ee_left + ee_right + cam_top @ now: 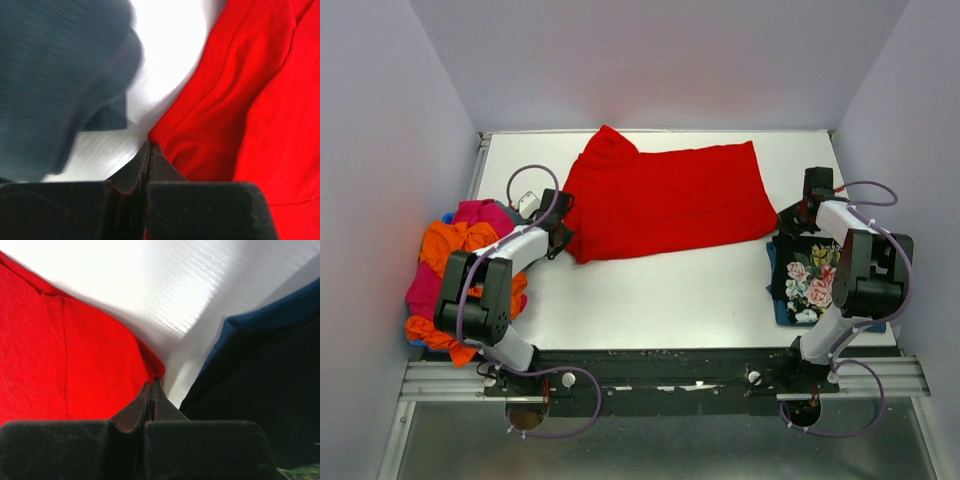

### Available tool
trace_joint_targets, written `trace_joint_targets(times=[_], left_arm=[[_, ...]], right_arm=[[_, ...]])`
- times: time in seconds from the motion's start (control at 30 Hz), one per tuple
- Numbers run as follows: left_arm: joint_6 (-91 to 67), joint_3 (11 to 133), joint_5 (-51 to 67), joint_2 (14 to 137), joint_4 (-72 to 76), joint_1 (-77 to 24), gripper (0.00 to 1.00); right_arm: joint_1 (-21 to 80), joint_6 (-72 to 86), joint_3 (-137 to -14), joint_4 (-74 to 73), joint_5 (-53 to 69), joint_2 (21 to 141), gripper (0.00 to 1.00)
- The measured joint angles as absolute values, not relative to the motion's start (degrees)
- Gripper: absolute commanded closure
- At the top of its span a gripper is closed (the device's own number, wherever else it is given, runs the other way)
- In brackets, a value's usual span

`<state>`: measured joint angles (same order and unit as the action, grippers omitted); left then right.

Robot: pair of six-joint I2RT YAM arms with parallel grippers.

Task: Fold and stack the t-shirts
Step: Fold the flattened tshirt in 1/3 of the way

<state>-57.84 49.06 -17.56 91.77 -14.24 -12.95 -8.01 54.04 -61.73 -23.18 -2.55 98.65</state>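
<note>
A red t-shirt [665, 200] lies spread across the back of the white table [660, 300], partly folded. My left gripper [563, 232] is at its near-left corner. In the left wrist view this gripper [150, 145] is shut, with the red cloth's [240, 100] edge pinched at the tips. My right gripper [782, 222] is at the shirt's near-right corner. Its wrist view shows it [152, 384] shut on the red corner [65, 355], with red showing between the jaws.
A heap of orange and magenta t-shirts [460, 265] lies at the table's left edge, with a teal-grey one [60, 75] close to my left gripper. At the right, a black floral tee [807, 280] sits on a blue one [260, 325], right beside my right gripper.
</note>
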Motion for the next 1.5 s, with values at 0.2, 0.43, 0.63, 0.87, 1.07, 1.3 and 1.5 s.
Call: trace_joint_targets(times=[0.2,0.43,0.63,0.87,1.07,1.3,1.5], left_arm=[[-55.6,49.1,-19.0,87.6,-17.9,-7.8,1.00],[-53.9,49.1,-19.5,87.4,-20.6,-5.9,0.82],[-52.1,47.2,-18.3,84.8,-20.9,-5.3,0.57],[-50.4,46.8,-14.3,78.1,-21.2,-9.5,0.56],[-48.5,43.5,-10.1,70.8,-20.4,-15.0,0.39],[-43.9,38.4,-9.9,65.6,-20.4,-18.7,0.37],[-38.9,40.5,-11.4,70.2,-20.3,-19.3,0.43]], right_arm=[[-8.3,54.4,-61.1,-23.2,-2.5,98.2,0.99],[-8.3,54.5,-60.9,-23.2,-1.8,98.2,0.99],[-8.3,54.5,-60.8,-23.2,-1.6,98.2,0.99],[-8.3,54.5,-60.8,-23.1,-0.9,98.2,0.99],[-8.4,54.4,-60.8,-23.1,-0.7,98.2,0.99],[-8.4,54.4,-60.8,-22.7,0.6,98.2,0.99],[-8.4,54.4,-60.8,-22.3,1.3,98.2,0.99]])
